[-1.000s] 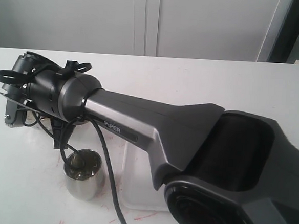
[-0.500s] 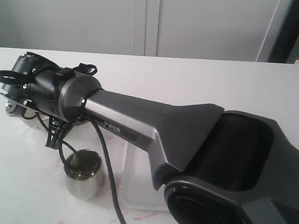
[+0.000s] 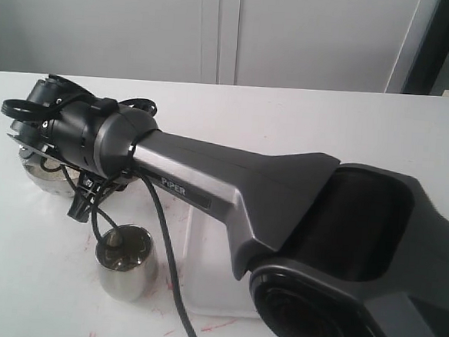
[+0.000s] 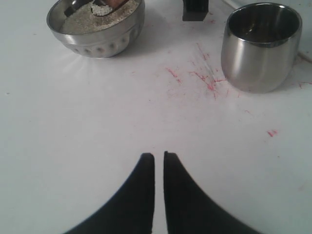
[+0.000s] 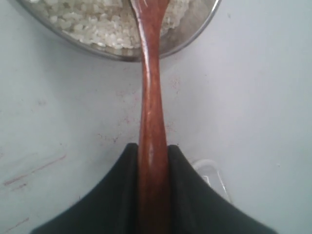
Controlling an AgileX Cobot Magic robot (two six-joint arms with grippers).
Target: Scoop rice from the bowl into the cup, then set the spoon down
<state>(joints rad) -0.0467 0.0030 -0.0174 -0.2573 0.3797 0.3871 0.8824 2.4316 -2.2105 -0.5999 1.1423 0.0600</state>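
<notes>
Right wrist view: the right tool (image 5: 152,146) pinches the handle of the spoon (image 5: 151,92) between its two black fingers (image 5: 122,170). The handle runs straight out from the fingertips and crosses the rim of the bowl (image 5: 195,34). The spoon's head is over the rice (image 5: 87,19), but the picture's edge cuts it off.

Left wrist view: the left tool (image 4: 159,156) hangs over bare bench (image 4: 87,126), well apart from both vessels. Its fingers are pressed almost together with only a thin slit between the tips, and nothing is held. Ahead of it to one side stands the bowl (image 4: 97,41), filled with rice (image 4: 78,22). The spoon's head (image 4: 100,8) sits inside the rim, on or just above the grain, with a small heap of grains on it. To the other side stands the cup (image 4: 261,53), upright and apart from the bowl. Whether it holds any rice cannot be told. Red marks (image 4: 204,80) stain the bench between the vessels, nearer the cup.

Exterior view: the right arm (image 3: 231,184) reaches across to the left. Its wrist hides the tool and most of the bowl (image 3: 45,177). The cup (image 3: 127,273) stands nearer the camera, below the wrist, with a black cable (image 3: 165,249) passing beside it.
</notes>
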